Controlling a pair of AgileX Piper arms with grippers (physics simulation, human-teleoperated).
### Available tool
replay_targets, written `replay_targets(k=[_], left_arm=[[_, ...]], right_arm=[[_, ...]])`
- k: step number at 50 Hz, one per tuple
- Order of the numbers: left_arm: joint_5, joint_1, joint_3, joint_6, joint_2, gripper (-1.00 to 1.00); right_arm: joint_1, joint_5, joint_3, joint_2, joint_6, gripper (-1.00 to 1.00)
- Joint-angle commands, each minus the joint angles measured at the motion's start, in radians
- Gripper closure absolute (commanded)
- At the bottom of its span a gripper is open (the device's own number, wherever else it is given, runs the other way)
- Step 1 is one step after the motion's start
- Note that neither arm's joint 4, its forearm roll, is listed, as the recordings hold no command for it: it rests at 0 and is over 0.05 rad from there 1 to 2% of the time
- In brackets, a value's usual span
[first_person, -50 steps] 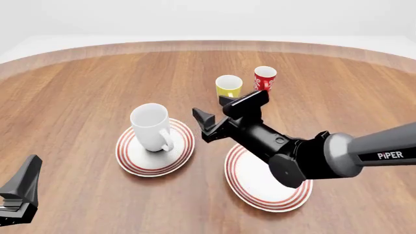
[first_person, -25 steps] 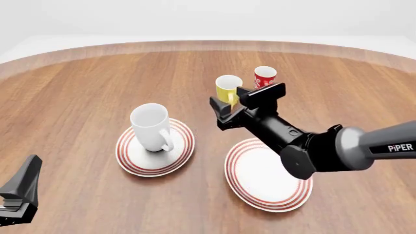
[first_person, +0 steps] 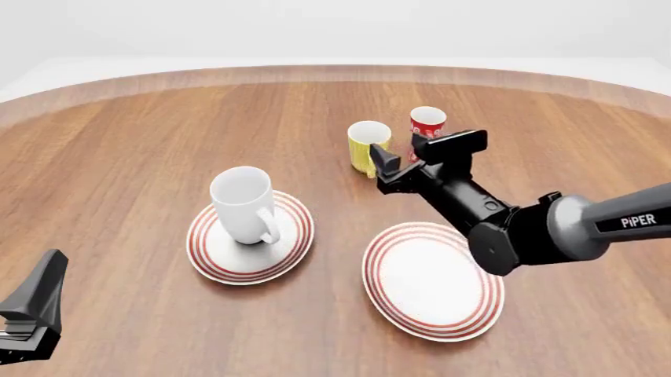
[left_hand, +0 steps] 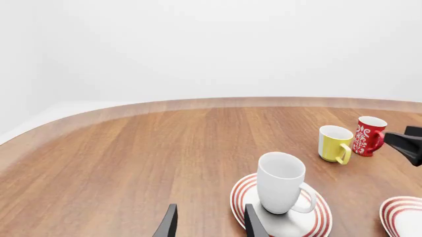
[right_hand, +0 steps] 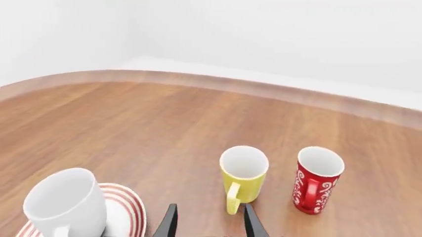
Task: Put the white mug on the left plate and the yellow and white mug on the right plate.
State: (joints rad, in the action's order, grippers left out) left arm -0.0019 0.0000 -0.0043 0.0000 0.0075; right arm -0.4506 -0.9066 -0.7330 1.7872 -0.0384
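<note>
Three cups and two plates sit on the wooden table (first_person: 137,133). The white mug (first_person: 243,204) stands upright on the left plate (first_person: 215,255), its loop handle turned toward the camera side in the front view. The yellow and white mug (first_person: 367,145) stands upright on the bare wood farther back, not on any plate, with the red-and-white cup (first_person: 426,124) just beside it on its right, the two apart by a narrow gap. The right plate (first_person: 430,283) lies near the front with nothing on it, well apart from the yellow mug. The right gripper (first_person: 425,154) hangs above the table just in front of the yellow mug and the red cup, its two fingers spread apart and holding nothing; in the front view its left finger overlaps the yellow mug's near side, though whether it touches cannot be told. The left gripper (first_person: 31,310) sits low at the front left corner, away from everything; its wrist view shows two fingertips (left_hand: 168,224) parted with nothing between them. The right wrist view shows the yellow mug's (right_hand: 243,174) white inside and its yellow handle pointing back toward the gripper, in line with the gap between the fingertips (right_hand: 167,222), and the front view shows the handle too, beside the gripper's left finger. The left wrist view takes in all three cups in a row, plus the edge of the right plate (left_hand: 399,217).
</note>
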Motion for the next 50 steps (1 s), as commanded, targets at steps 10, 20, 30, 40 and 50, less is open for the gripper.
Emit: replay_targets(k=[10,20,30,40,50], left_arm=[[0.0,0.0,0.0,0.0,0.0,-1.0],[0.0,0.0,0.0,0.0,0.0,-1.0],[0.0,0.0,0.0,0.0,0.0,-1.0],[0.0,0.0,0.0,0.0,0.0,-1.0],[0.0,0.0,0.0,0.0,0.0,-1.0]], right_arm=[[0.05,-0.006,-0.058,0.103,-0.059,-1.0],[0.053,0.0,-0.108,0.159,-0.067,-1.0],[0.055,0.036,-0.161,0.194,-0.062,-1.0],[0.057,0.062,-0.203,0.217,-0.039,-1.0],[0.063,0.088,-0.254,0.248,-0.032,-1.0]])
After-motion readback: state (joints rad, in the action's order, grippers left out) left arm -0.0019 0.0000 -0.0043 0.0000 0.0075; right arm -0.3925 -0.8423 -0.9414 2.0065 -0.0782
